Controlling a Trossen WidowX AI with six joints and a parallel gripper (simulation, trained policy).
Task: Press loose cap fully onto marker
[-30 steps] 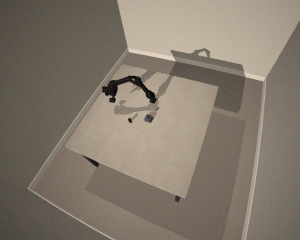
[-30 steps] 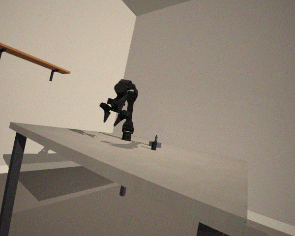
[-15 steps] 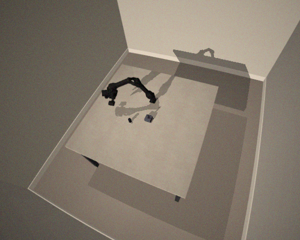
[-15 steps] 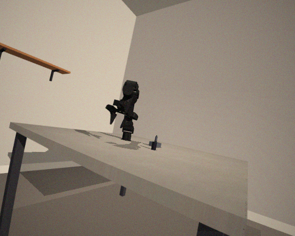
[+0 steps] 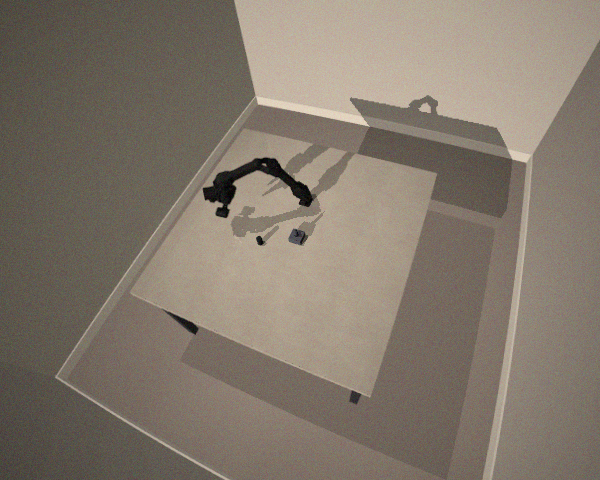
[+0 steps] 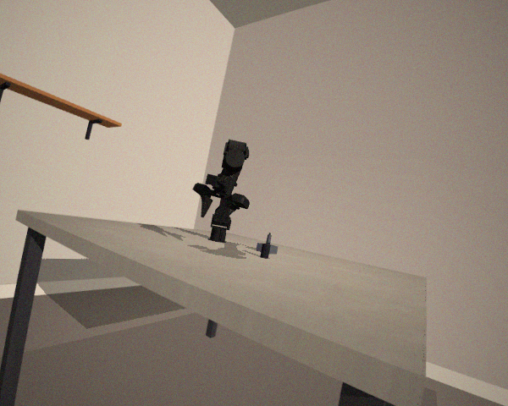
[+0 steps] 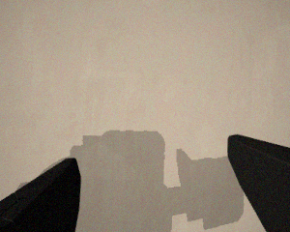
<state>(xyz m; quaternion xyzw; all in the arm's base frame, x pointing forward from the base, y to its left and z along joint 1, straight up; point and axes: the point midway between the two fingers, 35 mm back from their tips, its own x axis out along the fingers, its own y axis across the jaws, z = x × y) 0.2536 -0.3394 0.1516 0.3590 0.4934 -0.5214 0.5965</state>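
Observation:
The holder block point(image 5: 293, 241) point(image 6: 273, 249) is a small grey-blue block on the table. The marker point(image 5: 297, 233) point(image 6: 269, 238) stands upright in it, its narrow upper end showing and no cap on it. The cap point(image 5: 259, 240) point(image 6: 265, 250), a short dark cylinder, stands loose on the table, left of the holder in the top view and in front of it in the exterior view. My gripper point(image 5: 216, 203) point(image 6: 218, 213) point(image 7: 154, 158) is open and empty, high above the table, up and left of the cap in the top view. The wrist view shows neither cap nor holder.
The table point(image 5: 290, 304) point(image 6: 324, 301) bears the arm's base, beyond the holder in the top view. The arm's shadow lies across the tabletop and between the fingers in the wrist view. An orange-brown shelf point(image 6: 48, 96) is on the wall at the left of the exterior view.

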